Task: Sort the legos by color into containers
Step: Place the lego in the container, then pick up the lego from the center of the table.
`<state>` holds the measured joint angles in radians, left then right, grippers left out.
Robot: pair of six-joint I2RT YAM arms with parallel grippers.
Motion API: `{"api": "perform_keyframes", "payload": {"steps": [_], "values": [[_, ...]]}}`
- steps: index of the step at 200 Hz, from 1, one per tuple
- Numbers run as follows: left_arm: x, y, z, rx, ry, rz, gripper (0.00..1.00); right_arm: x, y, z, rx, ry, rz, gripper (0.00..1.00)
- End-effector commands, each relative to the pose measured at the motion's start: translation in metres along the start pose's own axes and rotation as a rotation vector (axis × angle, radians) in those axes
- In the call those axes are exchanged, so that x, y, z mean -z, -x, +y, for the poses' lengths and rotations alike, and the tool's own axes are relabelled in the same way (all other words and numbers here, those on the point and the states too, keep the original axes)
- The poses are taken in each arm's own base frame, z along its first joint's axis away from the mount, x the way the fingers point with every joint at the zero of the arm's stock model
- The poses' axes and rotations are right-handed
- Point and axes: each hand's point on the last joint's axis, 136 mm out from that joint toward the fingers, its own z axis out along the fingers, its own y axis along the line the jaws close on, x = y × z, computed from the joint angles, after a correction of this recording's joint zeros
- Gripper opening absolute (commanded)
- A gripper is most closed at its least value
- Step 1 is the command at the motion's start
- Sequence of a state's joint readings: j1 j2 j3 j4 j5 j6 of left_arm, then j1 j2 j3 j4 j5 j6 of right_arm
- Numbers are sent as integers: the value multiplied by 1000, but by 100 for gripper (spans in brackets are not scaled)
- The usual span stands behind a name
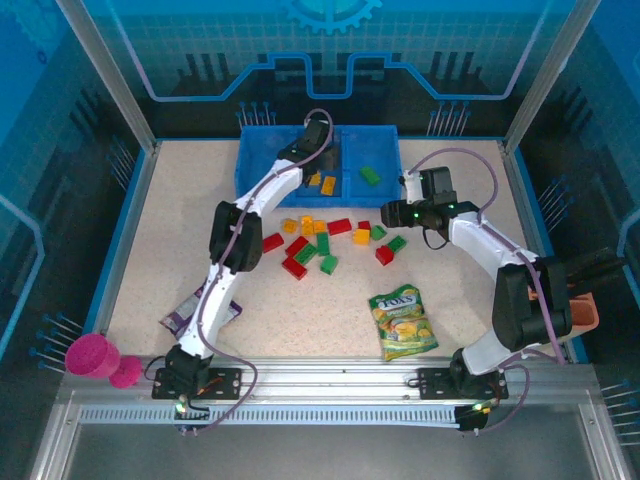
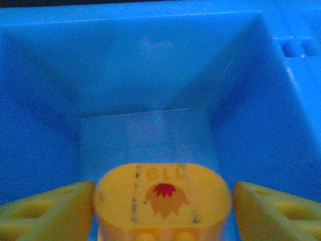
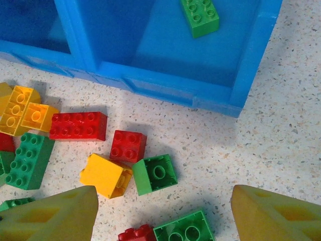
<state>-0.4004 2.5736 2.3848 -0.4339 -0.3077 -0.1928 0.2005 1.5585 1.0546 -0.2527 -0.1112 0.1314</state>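
— Where is the left gripper [image 2: 163, 203]?
— I see it down inside the blue tray [image 1: 252, 170], over the middle compartment as far as I can judge. A yellow lego [image 2: 163, 193] with a red flame print sits between its fingers [image 2: 45, 213]. I cannot tell whether they pinch it or merely flank it. From above I count two yellow-orange legos [image 1: 321, 182] in that compartment.
— And further right?
— One green lego [image 1: 370, 175] lies in the right compartment. The loose legos [image 1: 320, 245], red, yellow and green, lie on the table [image 1: 300, 310] just in front of the tray. My right gripper [image 3: 163, 206] hovers over their right end, jaws spread wide. A green-yellow snack bag [image 1: 403, 325] lies nearer the bases.
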Motion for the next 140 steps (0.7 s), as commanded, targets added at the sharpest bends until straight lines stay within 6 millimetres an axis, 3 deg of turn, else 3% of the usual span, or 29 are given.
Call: {"api": "perform_keyframes", "payload": {"steps": [1,36,68,92,113,140], "values": [[49,56,-8,4,-50,-128,77,0,2,0,-16,16,5,72],[75,60,-11,-18,-90,-134,77,6,0,-1,-10,1,0,72],[123,65,-22,-85,-162,-140,77,11,-7,-5,-13,-32,32,72],[168,68,-24,-103,-221,-150,76,9,-29,-15,-79,-85,102,71],[204,64,-13,-109,-224,-159,77,6,-53,-34,-186,-170,185,70],[241,52,1,-108,-223,-170,77,-6,-73,-40,-289,-192,253,68]]}}
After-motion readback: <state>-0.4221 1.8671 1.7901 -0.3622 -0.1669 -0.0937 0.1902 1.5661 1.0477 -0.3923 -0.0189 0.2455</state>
